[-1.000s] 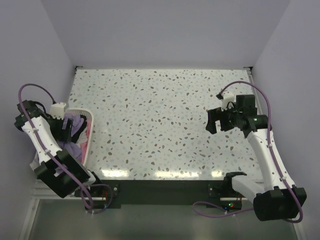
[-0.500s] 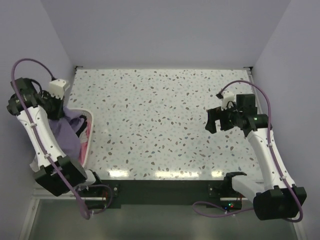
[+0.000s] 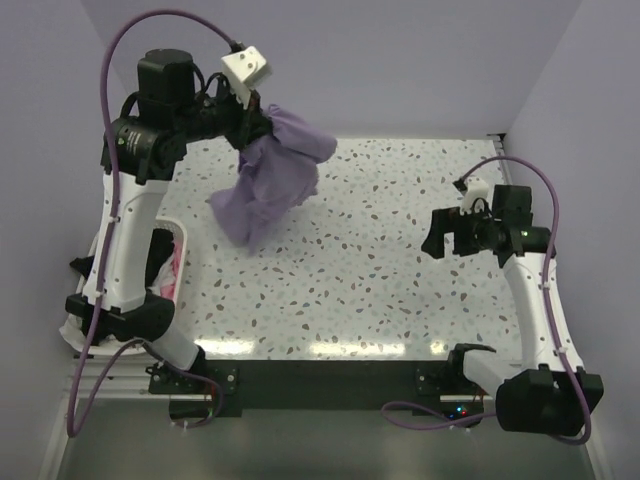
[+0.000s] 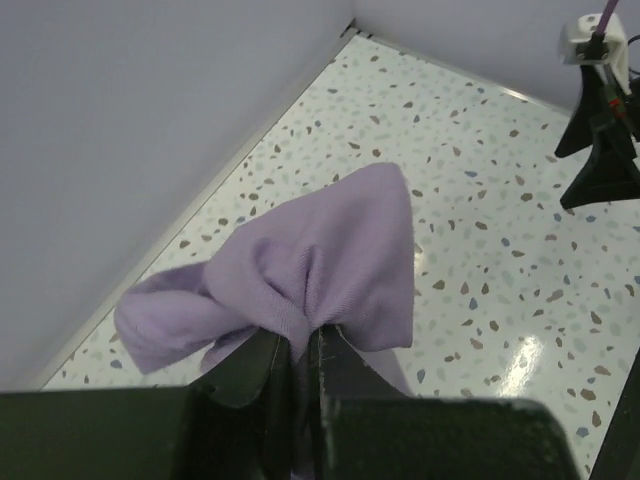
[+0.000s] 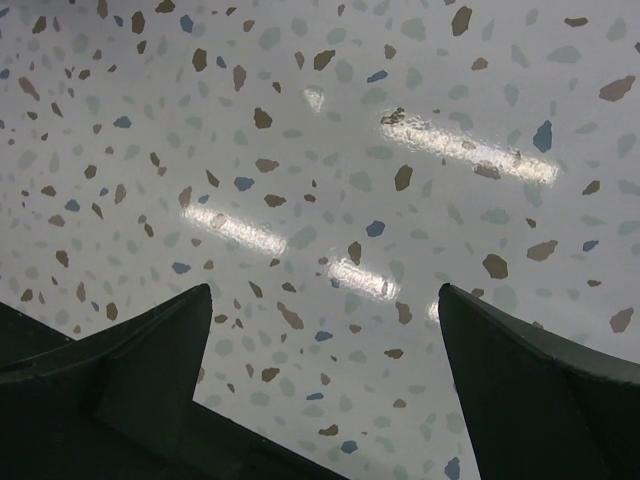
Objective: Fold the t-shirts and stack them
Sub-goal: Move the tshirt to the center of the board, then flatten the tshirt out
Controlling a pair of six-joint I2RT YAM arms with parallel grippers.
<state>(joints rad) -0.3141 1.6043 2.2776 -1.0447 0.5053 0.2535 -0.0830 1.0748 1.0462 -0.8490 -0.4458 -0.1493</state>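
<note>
A lilac-purple t-shirt [image 3: 272,180] hangs bunched in the air over the back left of the table. My left gripper [image 3: 250,128] is shut on a pinched fold at its top. In the left wrist view the cloth [image 4: 320,260] billows out from between the closed left gripper [image 4: 305,345]. More t-shirts, a pink one [image 3: 172,265] and a dark one [image 3: 158,278], lie in the basket at the left. My right gripper [image 3: 441,240] hovers open over the right of the table, with only speckled tabletop between its fingers [image 5: 325,290].
The white laundry basket [image 3: 181,236] stands at the table's left edge, partly hidden behind the left arm. The speckled tabletop [image 3: 360,270] is walled at the back and on both sides. The right gripper [image 4: 597,140] shows at the top right of the left wrist view.
My left gripper shut on the lilac t-shirt in the basket. It then rose and swung right, carrying the shirt over the table. The right arm shifted slightly right.
</note>
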